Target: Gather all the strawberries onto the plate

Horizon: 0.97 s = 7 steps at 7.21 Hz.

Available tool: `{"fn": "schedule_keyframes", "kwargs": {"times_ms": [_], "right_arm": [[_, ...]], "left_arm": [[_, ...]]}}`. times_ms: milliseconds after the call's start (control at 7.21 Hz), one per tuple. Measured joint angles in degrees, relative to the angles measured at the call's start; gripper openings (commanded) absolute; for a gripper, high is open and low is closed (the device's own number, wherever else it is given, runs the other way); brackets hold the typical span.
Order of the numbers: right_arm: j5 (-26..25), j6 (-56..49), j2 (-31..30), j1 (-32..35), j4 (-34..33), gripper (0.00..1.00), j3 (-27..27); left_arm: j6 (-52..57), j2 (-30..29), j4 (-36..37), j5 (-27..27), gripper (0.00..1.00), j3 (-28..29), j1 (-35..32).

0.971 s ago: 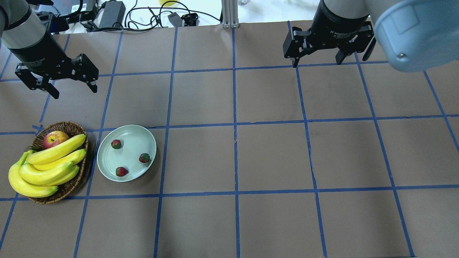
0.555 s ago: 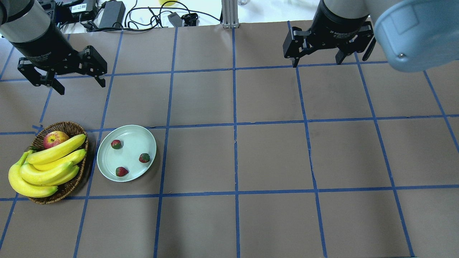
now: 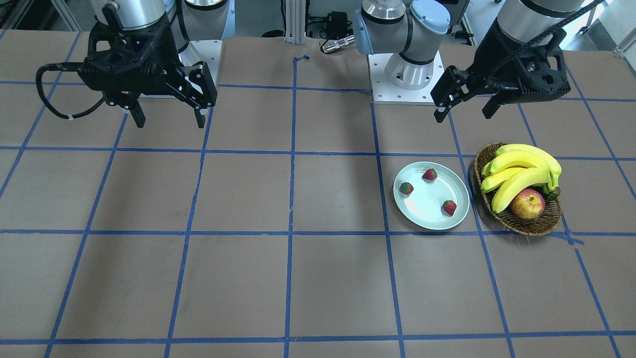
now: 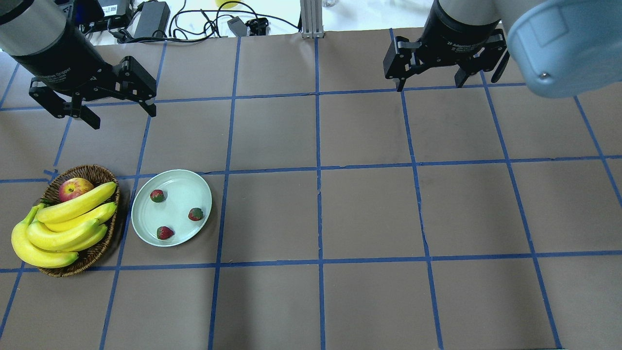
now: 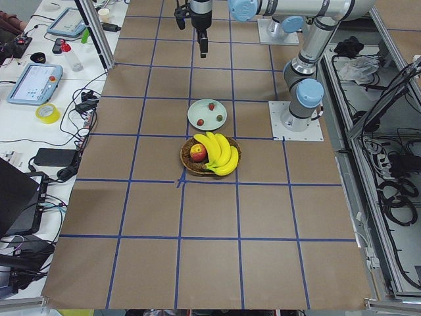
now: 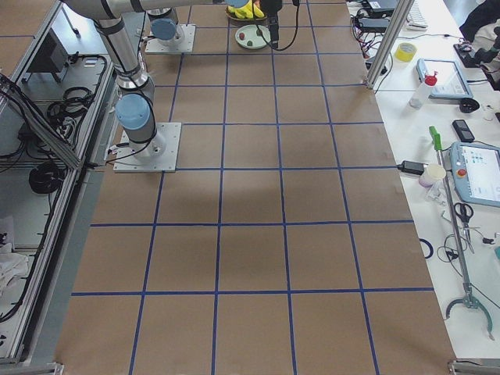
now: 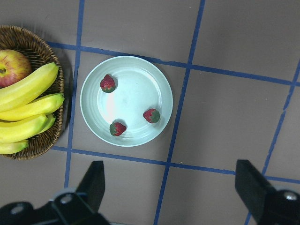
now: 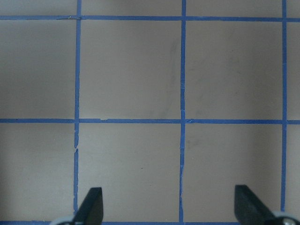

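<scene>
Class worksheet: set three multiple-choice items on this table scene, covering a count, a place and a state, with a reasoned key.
1. How many strawberries lie on the plate? A. one B. two C. three
2. Where is the apple? A. on the plate B. in the basket C. beside the plate
3. The left claw is: A. open and empty B. shut on a strawberry C. shut on the apple
Key: 1 C, three red berries lie inside the rim; 2 B, it rests inside the wicker rim; 3 A, its jaws stand apart with nothing between.
</scene>
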Motion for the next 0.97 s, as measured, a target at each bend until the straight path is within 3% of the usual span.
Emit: {"fn": "schedule_keyframes", "kwargs": {"times_ms": [971], "right_arm": [[-0.01, 0.0, -0.03, 0.0, 0.0, 1.0, 0.0]], "left_arm": [[2.29, -0.12, -0.27, 2.88, 1.0, -0.68, -4.55]]}}
